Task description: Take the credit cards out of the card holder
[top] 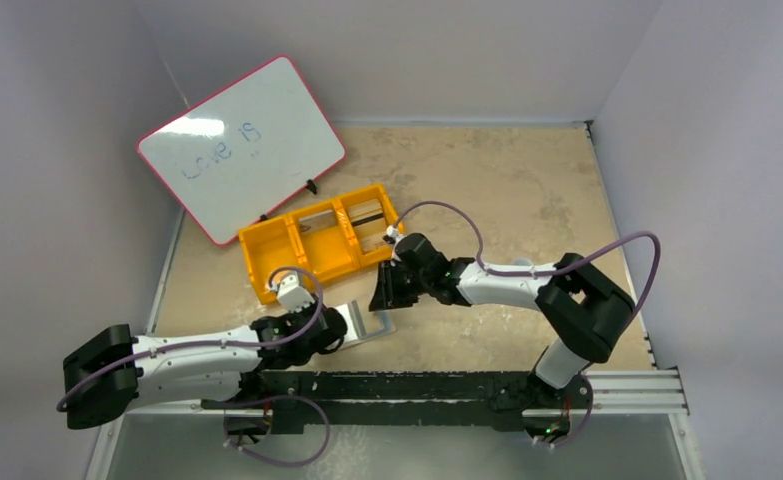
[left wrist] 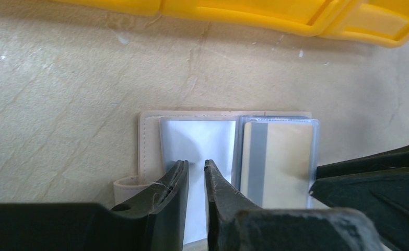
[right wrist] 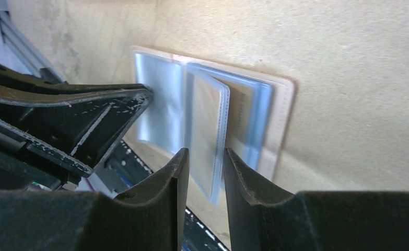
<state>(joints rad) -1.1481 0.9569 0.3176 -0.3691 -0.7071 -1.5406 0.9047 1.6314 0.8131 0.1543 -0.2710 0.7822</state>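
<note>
Left gripper [left wrist: 196,175], jaws narrowly parted, is hovering over the card holder's [left wrist: 150,141] left panel. Right gripper [right wrist: 205,167] is straddling the raised sleeve [right wrist: 216,180] carrying the tan credit card [right wrist: 205,117], grip unclear. Overhead, the holder is lying at the desk's [top: 527,180] near edge.

Both arms reach inward, left tool [left wrist: 196,166] and right tool [right wrist: 206,155] narrowly parted.
</note>
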